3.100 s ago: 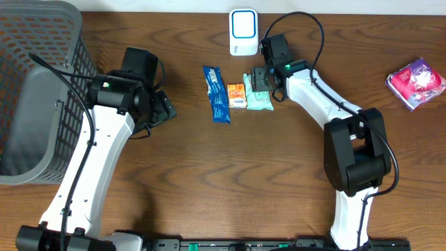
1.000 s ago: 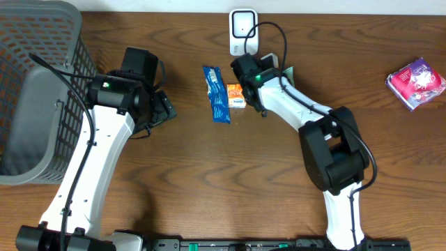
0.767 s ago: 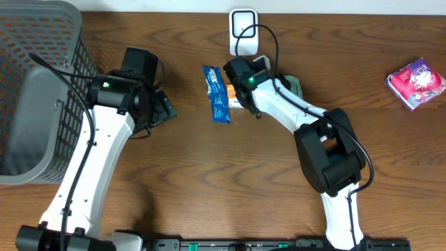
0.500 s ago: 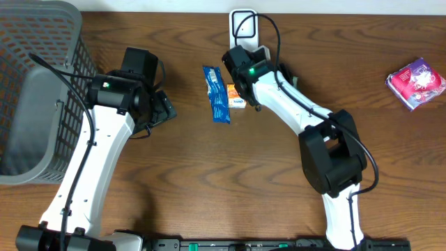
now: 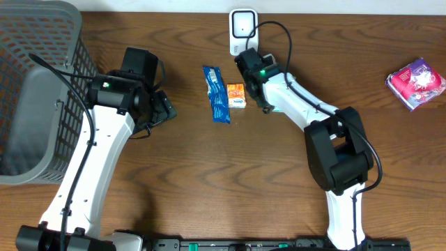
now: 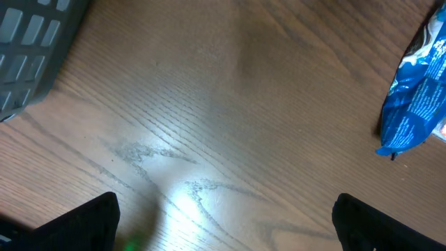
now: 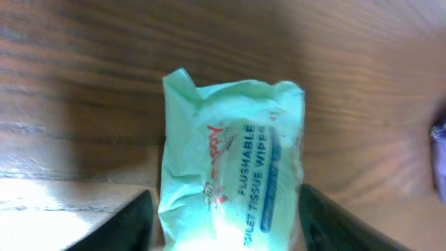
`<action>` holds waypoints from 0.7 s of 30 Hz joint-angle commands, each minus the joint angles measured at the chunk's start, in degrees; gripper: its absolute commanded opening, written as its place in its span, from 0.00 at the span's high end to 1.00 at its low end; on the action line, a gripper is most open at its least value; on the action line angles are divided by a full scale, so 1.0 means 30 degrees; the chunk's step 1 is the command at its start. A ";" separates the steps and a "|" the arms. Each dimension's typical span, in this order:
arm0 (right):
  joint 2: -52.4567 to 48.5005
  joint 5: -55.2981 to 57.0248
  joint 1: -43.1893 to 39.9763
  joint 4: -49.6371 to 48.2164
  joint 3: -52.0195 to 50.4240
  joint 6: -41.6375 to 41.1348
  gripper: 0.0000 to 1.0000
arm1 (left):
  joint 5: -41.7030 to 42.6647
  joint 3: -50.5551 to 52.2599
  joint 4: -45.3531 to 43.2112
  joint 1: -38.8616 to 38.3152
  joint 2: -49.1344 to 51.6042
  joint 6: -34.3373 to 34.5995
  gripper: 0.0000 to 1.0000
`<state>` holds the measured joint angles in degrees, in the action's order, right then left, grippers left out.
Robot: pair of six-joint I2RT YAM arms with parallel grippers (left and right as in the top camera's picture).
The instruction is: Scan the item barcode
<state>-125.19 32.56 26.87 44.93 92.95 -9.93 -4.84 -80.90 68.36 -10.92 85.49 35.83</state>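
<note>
My right gripper hovers just below the white barcode scanner at the table's back edge. In the right wrist view it is shut on a pale green pack of flushable tissue wipes, whose printed face is turned to the camera, with a dark finger at each side. The arm hides the pack from overhead. Over bare wood at the left, my left gripper stands wide open with nothing between its fingers.
A blue snack packet and a small orange pack lie left of my right gripper. A grey mesh basket fills the far left. A pink packet sits at the far right.
The green pack has left its spot on the table and is now in my right gripper. That gripper swung left beneath the scanner, then back a little right. The left arm has not moved.
</note>
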 commanded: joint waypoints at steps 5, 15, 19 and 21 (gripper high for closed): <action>0.0437 -0.6805 -0.1384 -0.0124 -0.0270 -0.0160 0.71 | -0.0117 0.0022 0.0058 0.0080 0.0036 0.0095 0.02; 0.2091 -0.8684 -0.2805 0.1056 0.1435 -0.0182 0.56 | -0.0117 0.0022 0.0058 0.0080 0.0036 0.0087 0.02; 0.3089 -0.9267 -0.4065 0.0998 0.1661 -0.0240 0.32 | -0.0109 0.0022 0.0058 0.0080 0.0036 0.0095 0.02; 0.3126 -1.1176 -0.4816 0.1195 0.1654 -0.0233 0.15 | -0.0117 0.0022 0.0058 0.0080 0.0036 0.0087 0.02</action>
<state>-118.65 5.85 15.99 48.14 96.42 -10.63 -4.84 -80.90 68.36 -10.92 85.49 35.83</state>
